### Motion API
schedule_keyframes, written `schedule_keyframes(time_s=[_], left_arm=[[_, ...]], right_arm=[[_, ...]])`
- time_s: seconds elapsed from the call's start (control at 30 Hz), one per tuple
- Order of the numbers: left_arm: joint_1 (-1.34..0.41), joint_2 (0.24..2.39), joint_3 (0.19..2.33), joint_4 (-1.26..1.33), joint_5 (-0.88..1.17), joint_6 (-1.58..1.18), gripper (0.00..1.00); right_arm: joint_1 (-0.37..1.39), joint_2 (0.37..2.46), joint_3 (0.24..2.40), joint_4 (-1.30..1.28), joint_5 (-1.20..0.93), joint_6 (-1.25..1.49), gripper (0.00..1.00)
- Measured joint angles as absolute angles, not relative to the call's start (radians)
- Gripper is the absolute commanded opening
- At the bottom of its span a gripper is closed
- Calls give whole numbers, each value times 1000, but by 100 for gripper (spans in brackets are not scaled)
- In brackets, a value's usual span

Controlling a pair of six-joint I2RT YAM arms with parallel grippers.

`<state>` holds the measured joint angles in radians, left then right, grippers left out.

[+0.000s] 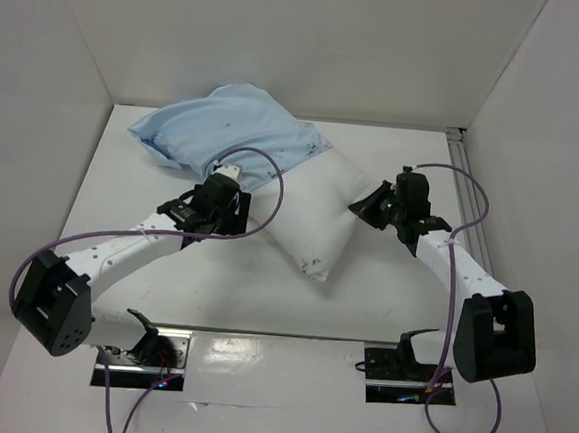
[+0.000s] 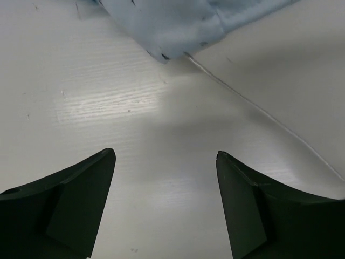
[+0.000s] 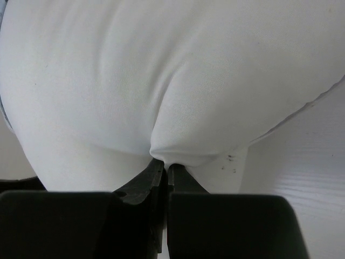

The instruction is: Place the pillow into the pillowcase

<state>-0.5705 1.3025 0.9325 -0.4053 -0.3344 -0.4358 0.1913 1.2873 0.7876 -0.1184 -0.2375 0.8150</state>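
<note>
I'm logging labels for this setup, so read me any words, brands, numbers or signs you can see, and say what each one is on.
None: no text can be read in any view.
The pillowcase carries only small dark specks, not letters.
The pillow shows a few tiny dark marks near one corner, too small to read as anything.
</note>
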Motion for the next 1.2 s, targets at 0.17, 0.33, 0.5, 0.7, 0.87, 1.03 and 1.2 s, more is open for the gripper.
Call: schedule_keyframes(time_s=[0.17,0.33,0.5,0.7,0.87,1.03,1.2], left_arm=[[-492,1388,921,-247,-337,-452,82],[-424,1498,956,-159,-311,-448,80],[-382,1570,1000,-133,-285,-443,68],[-352,1578,1021,-123,-246,-440,0],[-382,1580,1110,-178,-173,-424,0],[-498,1621,1322,-265,-48,-427,0],[-586,1779,1785,-414,121,-438,0]], right_arm=[[183,1294,799,-130,-245,808,0],[182,1303,819,-151,-245,797,0],[179,1304,820,-152,-247,794,0],[176,1304,820,-152,-248,794,0],[172,1320,824,-146,-254,808,0],[153,1396,876,-116,-250,844,0],[123,1512,1042,-112,-185,850,0]])
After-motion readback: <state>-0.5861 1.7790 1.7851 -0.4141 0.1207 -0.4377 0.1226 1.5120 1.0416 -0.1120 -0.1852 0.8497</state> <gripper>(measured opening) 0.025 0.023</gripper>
